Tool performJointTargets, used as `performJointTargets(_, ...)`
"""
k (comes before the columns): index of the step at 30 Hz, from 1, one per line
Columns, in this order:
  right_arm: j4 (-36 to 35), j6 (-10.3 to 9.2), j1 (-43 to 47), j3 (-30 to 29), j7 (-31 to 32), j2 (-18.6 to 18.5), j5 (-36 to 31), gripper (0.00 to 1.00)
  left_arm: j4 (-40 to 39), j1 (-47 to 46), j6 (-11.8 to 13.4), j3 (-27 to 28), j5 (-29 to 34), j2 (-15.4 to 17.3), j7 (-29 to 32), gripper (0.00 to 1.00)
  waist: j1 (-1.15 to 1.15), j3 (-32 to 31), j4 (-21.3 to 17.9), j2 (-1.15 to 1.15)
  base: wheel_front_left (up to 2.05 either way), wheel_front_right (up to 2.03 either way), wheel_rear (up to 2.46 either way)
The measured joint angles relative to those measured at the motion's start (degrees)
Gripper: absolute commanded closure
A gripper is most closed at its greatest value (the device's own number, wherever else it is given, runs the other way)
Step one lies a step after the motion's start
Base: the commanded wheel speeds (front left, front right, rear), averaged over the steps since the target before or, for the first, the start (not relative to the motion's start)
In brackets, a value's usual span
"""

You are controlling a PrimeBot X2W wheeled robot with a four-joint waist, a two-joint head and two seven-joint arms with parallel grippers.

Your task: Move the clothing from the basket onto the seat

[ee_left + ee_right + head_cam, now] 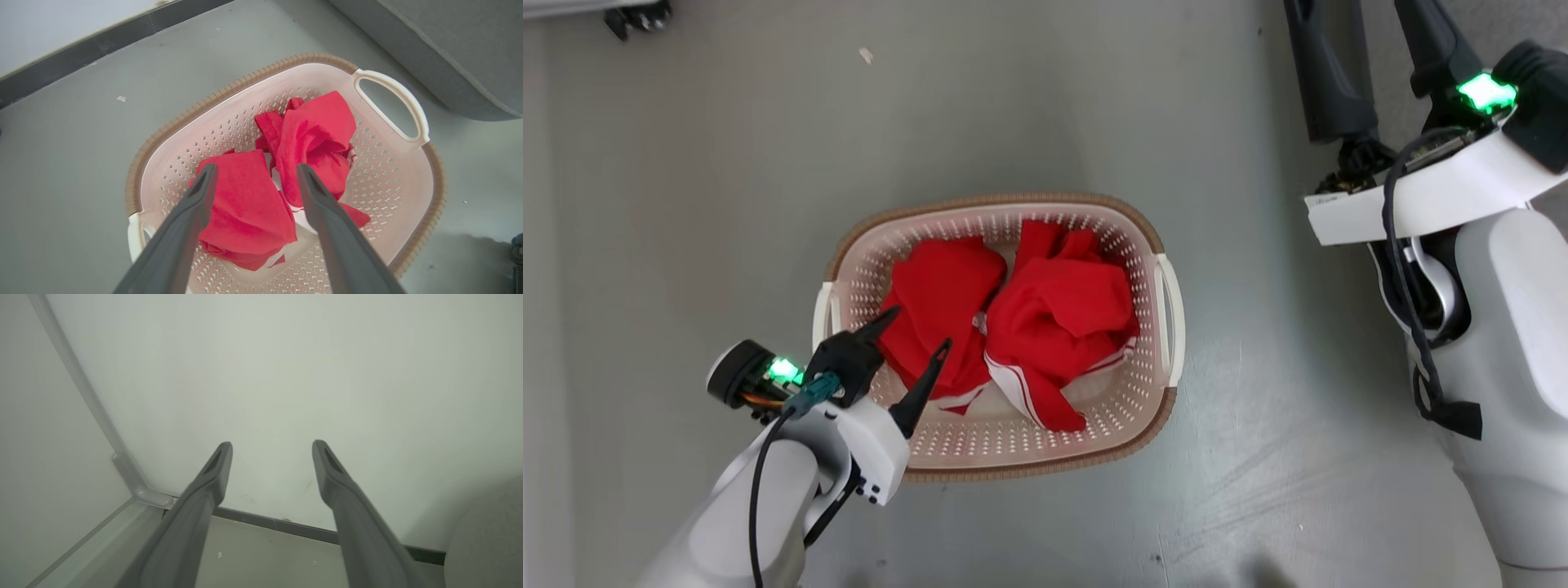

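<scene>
Your left gripper [920, 327] hangs spread wide and empty over the left end of the basket [1005, 200]. Your right gripper [272, 448] is also spread and empty, facing a wall [286, 375]. Both red pieces lie crumpled in the basket, the left garment [943, 302] beside the right garment [1062, 318]. Expect light, limp cloth that drapes and may drag its neighbour, so pinch a raised fold on the left heap. The grey sofa [449, 49] stands near the basket. No brand or writing is readable.

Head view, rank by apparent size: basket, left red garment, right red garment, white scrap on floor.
laundry basket
right red garment
left red garment, close to it and crumpled, so that pair is unsure
white floor scrap
</scene>
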Motion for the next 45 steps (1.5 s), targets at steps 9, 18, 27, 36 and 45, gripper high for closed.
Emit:
performJointTargets(9, -0.6, 0.00, -2.9, 0.0, -0.1, 0.4, -0.1, 0.00, 3.5, -4.7, 0.0, -2.4, 1.2, -0.5, 2.3, 0.00, 0.00, 4.5, -0.7, 0.00, 0.00, 0.00, 0.00)
performJointTargets(18, -1.3, 0.00, -5.7, -0.2, -0.1, 0.7, -0.1, 0.00, 7.1, -9.1, 0.1, -2.5, 2.8, -0.7, 4.3, 0.00, 0.00, 8.4, -1.5, 0.00, 0.00, 0.00, 0.00)
performJointTargets(27, -1.5, 0.00, -7.8, -0.1, -0.1, 1.2, -0.1, 0.00, 10.2, -12.0, 0.4, -2.8, 3.9, -1.4, 6.1, 0.00, 0.00, 11.6, -2.3, 0.00, 0.00, 0.00, 0.00)
performJointTargets(36, -1.7, 0.00, -8.5, 0.1, -0.1, 1.8, -0.1, 0.00, 12.9, -14.7, 2.1, -2.9, 5.4, -1.4, 6.8, 0.00, 0.00, 14.0, -3.1, 0.00, 0.00, 0.00, 0.00)
performJointTargets(45, -1.6, 0.00, -9.8, 0.3, -0.1, 2.2, -0.1, 0.00, 14.4, -16.9, 2.7, -3.3, 6.2, -1.7, 6.7, 0.84, 0.00, 15.4, -4.0, 0.00, 0.00, 0.00, 0.00)
